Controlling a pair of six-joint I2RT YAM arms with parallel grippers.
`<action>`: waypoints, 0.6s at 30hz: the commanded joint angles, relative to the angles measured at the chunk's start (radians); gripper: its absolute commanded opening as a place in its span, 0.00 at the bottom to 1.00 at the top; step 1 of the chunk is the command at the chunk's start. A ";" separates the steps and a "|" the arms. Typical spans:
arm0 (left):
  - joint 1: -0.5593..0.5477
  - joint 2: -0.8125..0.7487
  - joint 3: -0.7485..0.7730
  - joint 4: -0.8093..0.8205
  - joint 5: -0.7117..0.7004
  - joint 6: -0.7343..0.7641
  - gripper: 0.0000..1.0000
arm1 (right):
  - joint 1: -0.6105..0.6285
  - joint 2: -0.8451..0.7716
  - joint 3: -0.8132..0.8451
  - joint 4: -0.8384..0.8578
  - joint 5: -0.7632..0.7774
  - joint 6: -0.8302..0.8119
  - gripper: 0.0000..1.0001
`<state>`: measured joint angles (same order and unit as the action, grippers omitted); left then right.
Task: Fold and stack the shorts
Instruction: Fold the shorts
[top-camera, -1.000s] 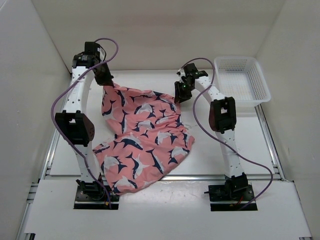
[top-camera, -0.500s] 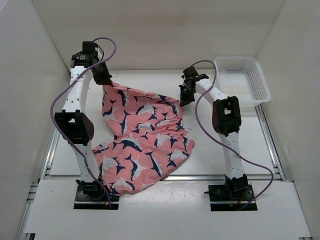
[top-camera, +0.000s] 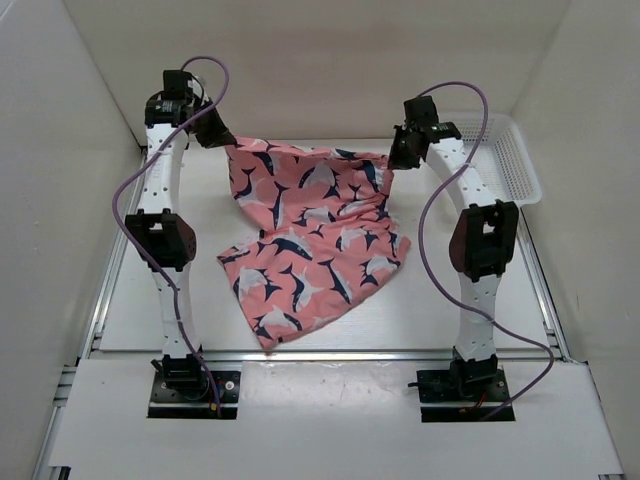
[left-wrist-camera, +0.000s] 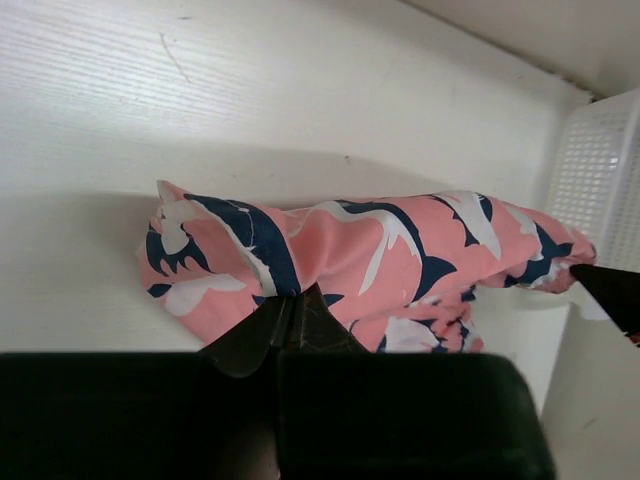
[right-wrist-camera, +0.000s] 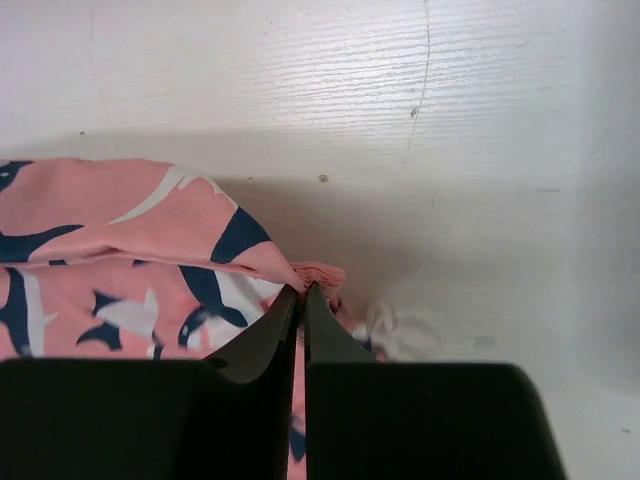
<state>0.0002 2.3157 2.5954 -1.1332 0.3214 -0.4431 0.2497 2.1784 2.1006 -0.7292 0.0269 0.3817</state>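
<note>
The salmon-pink shark-print shorts (top-camera: 315, 235) hang stretched between my two grippers, held high over the table's far half. The lower part drapes down onto the table toward the front. My left gripper (top-camera: 222, 140) is shut on the shorts' upper left corner; in the left wrist view its jaws (left-wrist-camera: 290, 300) pinch the fabric (left-wrist-camera: 380, 250). My right gripper (top-camera: 396, 155) is shut on the upper right corner; in the right wrist view it (right-wrist-camera: 302, 292) pinches the pink edge (right-wrist-camera: 150, 230), with a bit of white drawstring (right-wrist-camera: 395, 330) beside it.
A white plastic mesh basket (top-camera: 515, 160) stands at the back right, just right of the right arm; it also shows in the left wrist view (left-wrist-camera: 600, 170). White walls close in on the left, back and right. The table's metal front rail (top-camera: 330, 352) lies below the hanging fabric.
The right gripper has risen and moved right toward the basket, the left one going toward the back at about the same height. The shorts have been lifted and spread wide; their lower end slid off the front edge back onto the table.
</note>
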 joint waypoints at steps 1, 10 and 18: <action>0.023 -0.058 0.058 0.053 0.113 -0.049 0.10 | -0.003 -0.084 0.038 -0.007 0.022 0.006 0.00; -0.081 -0.530 -0.506 0.041 0.010 -0.025 0.10 | -0.003 -0.359 -0.353 0.077 0.082 0.061 0.00; -0.274 -1.039 -1.203 0.127 -0.056 -0.153 0.10 | 0.006 -0.658 -0.811 0.122 0.175 0.129 0.00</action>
<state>-0.2230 1.3750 1.5536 -1.0306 0.3061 -0.5327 0.2535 1.6051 1.4223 -0.6380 0.1371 0.4683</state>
